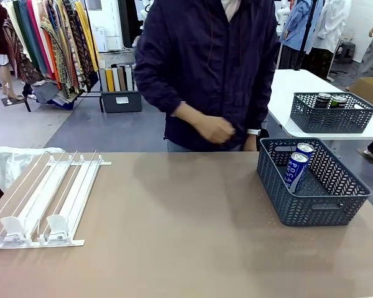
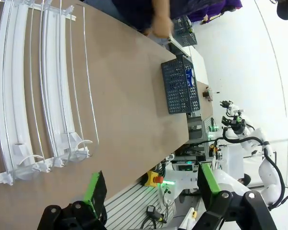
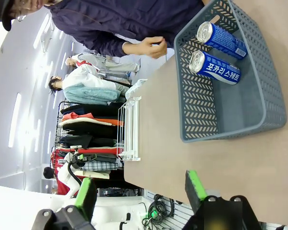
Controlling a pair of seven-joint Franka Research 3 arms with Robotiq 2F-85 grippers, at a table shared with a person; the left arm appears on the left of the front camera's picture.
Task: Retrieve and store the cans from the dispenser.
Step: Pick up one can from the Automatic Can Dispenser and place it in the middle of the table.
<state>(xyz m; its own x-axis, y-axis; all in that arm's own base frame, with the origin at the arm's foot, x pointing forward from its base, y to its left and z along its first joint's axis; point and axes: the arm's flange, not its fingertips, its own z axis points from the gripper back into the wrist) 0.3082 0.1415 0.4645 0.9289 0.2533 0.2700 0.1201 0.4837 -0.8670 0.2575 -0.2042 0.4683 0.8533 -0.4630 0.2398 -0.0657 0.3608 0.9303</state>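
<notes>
The white dispenser (image 1: 50,198) lies at the table's left with its sloped lanes bare and its pusher blocks at the near end. Two blue cans (image 1: 296,171) with white lettering stand side by side in the grey-blue basket (image 1: 311,208) at the right. The right wrist view looks down on both blue cans (image 3: 215,67) inside the basket (image 3: 197,100). My left gripper (image 2: 151,187) hangs open above the table's near edge, beside the dispenser (image 2: 38,86). My right gripper (image 3: 140,191) is open too, back from the basket, with nothing between its fingers.
A person in a dark jacket stands at the far side, one hand (image 1: 214,130) held at the waist. A second lattice basket (image 1: 332,118) with two dark cans sits on a white table behind, at the right. Brown tabletop (image 1: 174,217) stretches between dispenser and basket.
</notes>
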